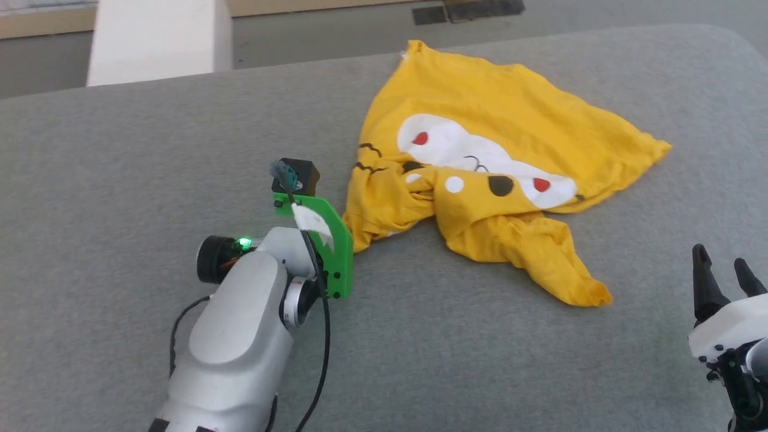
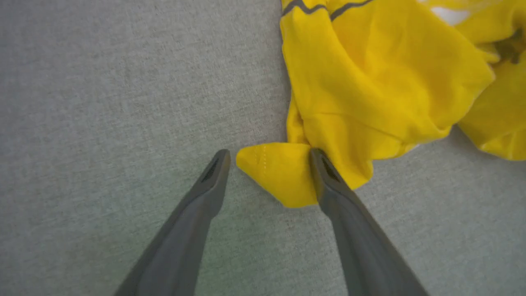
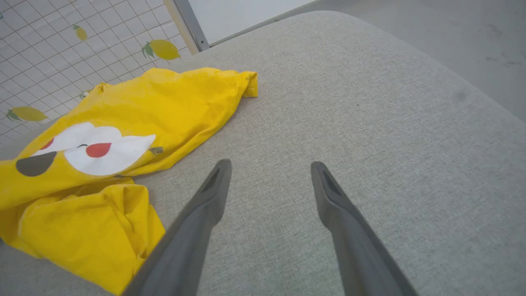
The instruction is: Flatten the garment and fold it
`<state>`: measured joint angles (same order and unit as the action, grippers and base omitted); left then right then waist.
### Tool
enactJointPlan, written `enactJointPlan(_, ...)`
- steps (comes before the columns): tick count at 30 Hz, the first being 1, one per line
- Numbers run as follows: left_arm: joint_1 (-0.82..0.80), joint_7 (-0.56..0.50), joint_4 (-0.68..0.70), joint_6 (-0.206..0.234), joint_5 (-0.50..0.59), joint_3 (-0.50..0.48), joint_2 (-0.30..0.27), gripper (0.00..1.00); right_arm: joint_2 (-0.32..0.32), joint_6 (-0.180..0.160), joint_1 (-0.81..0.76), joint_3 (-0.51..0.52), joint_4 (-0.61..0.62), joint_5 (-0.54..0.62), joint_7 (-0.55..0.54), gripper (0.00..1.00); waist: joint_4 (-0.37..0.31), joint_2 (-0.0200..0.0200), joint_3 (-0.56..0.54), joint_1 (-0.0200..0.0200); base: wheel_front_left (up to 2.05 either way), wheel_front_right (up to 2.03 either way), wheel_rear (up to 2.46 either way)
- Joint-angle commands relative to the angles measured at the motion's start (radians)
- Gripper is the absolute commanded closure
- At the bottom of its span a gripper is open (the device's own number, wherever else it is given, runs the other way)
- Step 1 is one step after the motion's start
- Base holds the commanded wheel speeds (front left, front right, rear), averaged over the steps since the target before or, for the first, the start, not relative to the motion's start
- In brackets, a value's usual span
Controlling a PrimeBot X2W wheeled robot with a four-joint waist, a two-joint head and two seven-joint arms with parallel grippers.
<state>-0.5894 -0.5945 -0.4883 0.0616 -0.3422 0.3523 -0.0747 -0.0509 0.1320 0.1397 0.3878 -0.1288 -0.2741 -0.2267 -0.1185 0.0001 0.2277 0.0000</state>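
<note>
Near: left claw [image 2: 268,156] spread open, a hemmed corner of the garment [image 2: 370,82] lying between its fingers. The right claw [image 3: 270,164] is open over the bare grey surface [image 3: 370,102], garment apart to its left. Garment crumpled mid-surface: yellow, bunched at near edge; white patches, red dots, black marks farther back.

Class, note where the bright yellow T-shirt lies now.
In the head view the crumpled bright yellow cotton T-shirt lies right of centre on the grey fabric surface, its near-left corner between the open fingers of the left gripper.
</note>
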Motion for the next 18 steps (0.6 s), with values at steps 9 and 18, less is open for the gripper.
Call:
enactJointPlan(9,0.01,-0.096,0.004,0.009,-0.034,0.011,-0.006,1.0,0.001,-0.001,0.004,0.02,-0.009,0.007,0.027,0.0,-0.018,-0.0001,0.035,0.0,0.0,0.0,0.0)
enactJointPlan(18,0.071,0.116,0.222,0.032,-0.211,-0.142,0.014,1.0,0.001,-0.001,-0.007,0.001,0.011,0.039,0.002,0.0,0.137,-0.0001,-0.064,0.0,0.0,0.0,0.0)
